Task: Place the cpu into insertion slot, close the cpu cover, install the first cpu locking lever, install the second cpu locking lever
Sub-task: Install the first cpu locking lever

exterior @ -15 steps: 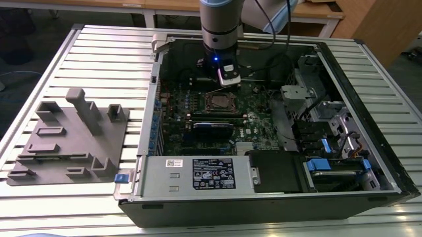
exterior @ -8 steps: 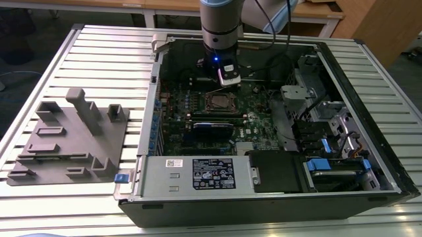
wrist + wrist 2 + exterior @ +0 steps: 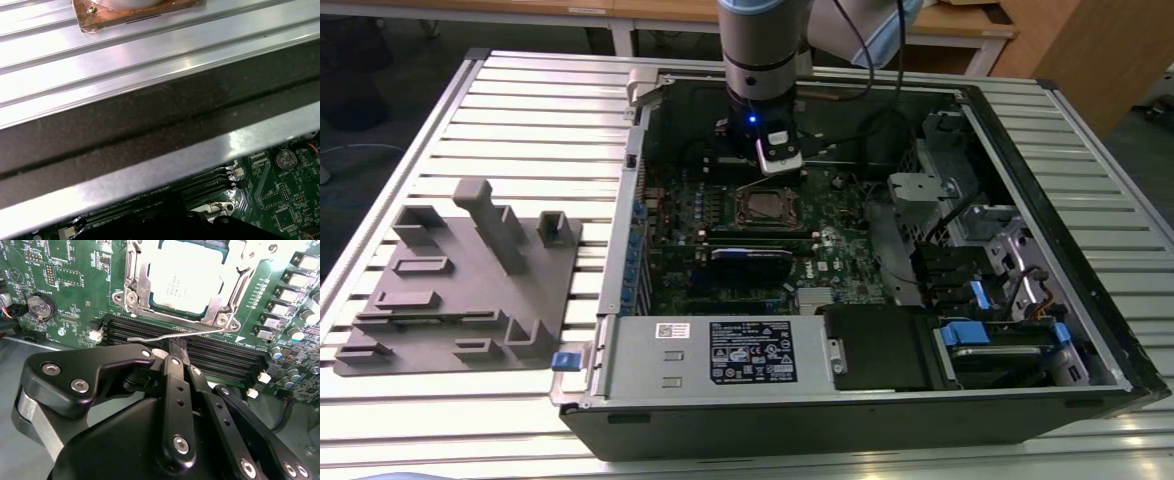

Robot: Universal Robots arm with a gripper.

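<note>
Second wrist view – the cpu (image 3: 185, 280) is sitting in the insertion slot (image 3: 131, 298) under the lowered cpu cover (image 3: 175, 315). One locking lever (image 3: 150, 337) is lying crosswise just beyond the gripper (image 3: 175, 346), whose fingers are pressing together – green motherboard (image 3: 75, 285) all around, memory slots (image 3: 225, 360) crowding close.

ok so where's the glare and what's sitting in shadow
Second wrist view: glare washes out the cpu. First wrist view: bright streaks run along the ribbed table. Exterior view: the computer case interior lies dim, with a small blue light glowing.
</note>
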